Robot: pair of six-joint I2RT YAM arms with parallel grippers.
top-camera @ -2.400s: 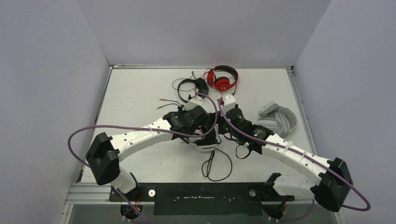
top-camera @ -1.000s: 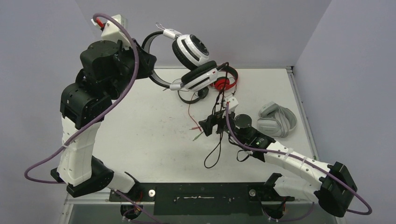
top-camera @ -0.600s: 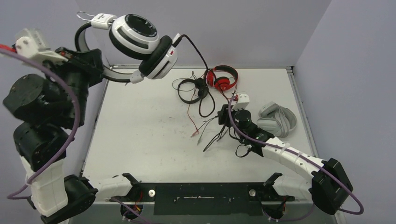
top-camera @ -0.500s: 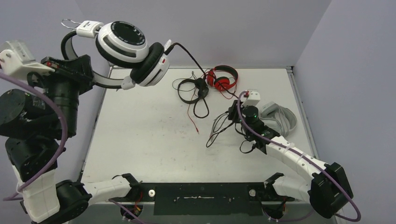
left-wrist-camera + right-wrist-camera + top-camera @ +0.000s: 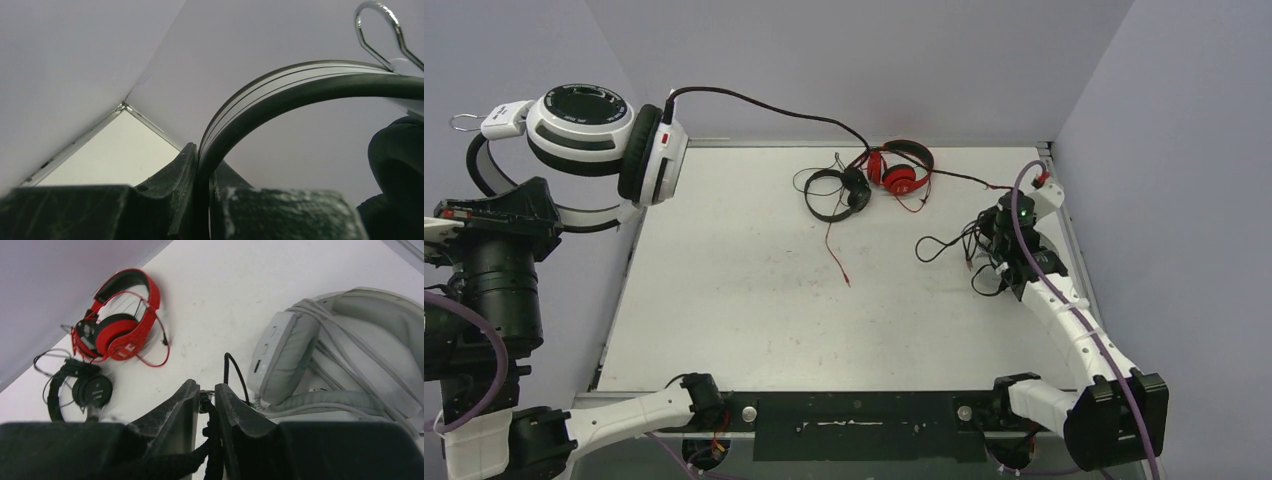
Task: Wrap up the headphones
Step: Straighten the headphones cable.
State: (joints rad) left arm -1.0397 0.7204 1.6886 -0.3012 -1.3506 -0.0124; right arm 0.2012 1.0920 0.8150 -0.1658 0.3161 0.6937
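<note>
Glossy plastic red headphones [image 5: 122, 340], matt table [image 5: 744, 300], perhaps laminate

The white-and-black headphones [image 5: 599, 130] are held high at the far left, the headband clamped in the left pincer [image 5: 202, 162]. Their black cable [image 5: 754, 99] is stretched rightward and pinched in the right pincer [image 5: 206, 402]. The red headphones [image 5: 902, 170] and the all-black headphones [image 5: 834, 190] are laid side by side at the far middle of the surface [image 5: 744, 300], thin cords loose. The light grey headphones [image 5: 345, 355] are laid at the right, cord wound around them.
</note>
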